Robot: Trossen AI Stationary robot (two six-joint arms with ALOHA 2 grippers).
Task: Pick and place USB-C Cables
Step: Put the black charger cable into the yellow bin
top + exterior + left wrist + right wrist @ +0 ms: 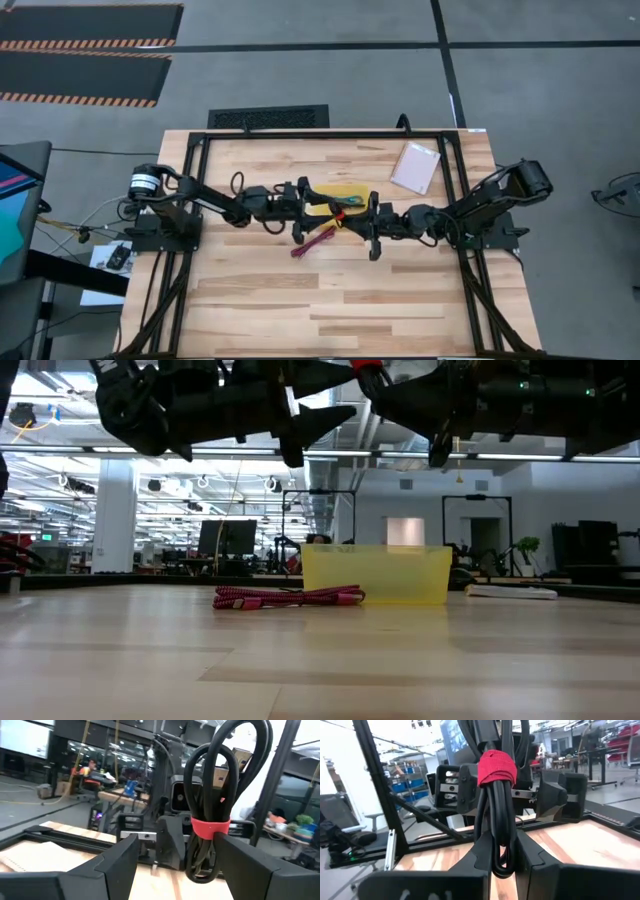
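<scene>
The black bundle (210,790) with its red tie (496,767) stands upright in the air over the table's middle, between both arms. My right gripper (502,865) (373,228) is shut on it. My left gripper (177,855) (303,215) faces it, open, with a finger on either side of the bundle; one finger (245,855) is right beside the tie. Whether that finger touches, I cannot tell. The maroon cable (315,240) (290,597) lies on the wood in front of the yellow tray (375,575). The teal cable (347,203) lies in the tray. I do not see the thin black cable. My right gripper pinches the bundle's lower end (500,845), below the red tie, between its two fingers. The fingers come in about level from the table's right. The bundle stands upright with its loops above the fingers, lifted clear of the table.
The yellow tray (335,192) sits under and between the two grippers. A pale packet (415,166) (510,592) lies toward the far right corner. A black frame (330,133) runs around the table's edges. Bare wood stretches along the near half.
</scene>
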